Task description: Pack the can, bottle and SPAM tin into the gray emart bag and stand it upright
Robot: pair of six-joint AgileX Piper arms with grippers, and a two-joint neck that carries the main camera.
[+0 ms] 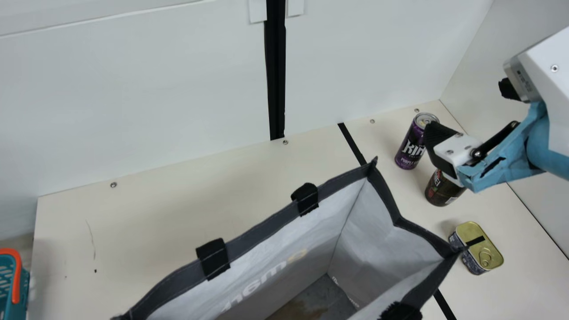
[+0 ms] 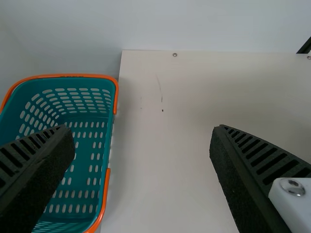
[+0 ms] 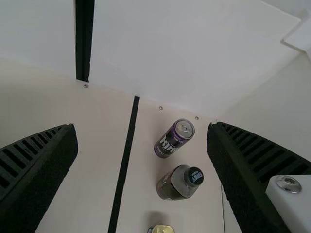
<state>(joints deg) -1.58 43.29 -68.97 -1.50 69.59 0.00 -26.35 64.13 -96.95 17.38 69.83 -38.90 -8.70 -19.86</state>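
Note:
The gray emart bag (image 1: 364, 231) stands with its mouth spread at the main view's bottom. Beyond its right corner are a purple can (image 1: 411, 144), a dark bottle (image 1: 440, 191) partly hidden behind my right gripper (image 1: 438, 140), and the gold-lidded SPAM tin (image 1: 482, 249). In the right wrist view the can (image 3: 171, 141), the capped bottle (image 3: 176, 184) and the edge of the tin (image 3: 161, 229) appear beyond the wide-open fingers of my right gripper (image 3: 142, 145). My left gripper (image 2: 141, 145) is open, with nothing between its fingers.
A teal basket with orange handles (image 2: 108, 145) stands beside the table's left edge, also at the main view's lower left (image 1: 6, 284). White walls (image 1: 133, 89) close off the back and right. A black stripe (image 1: 351, 142) crosses the table.

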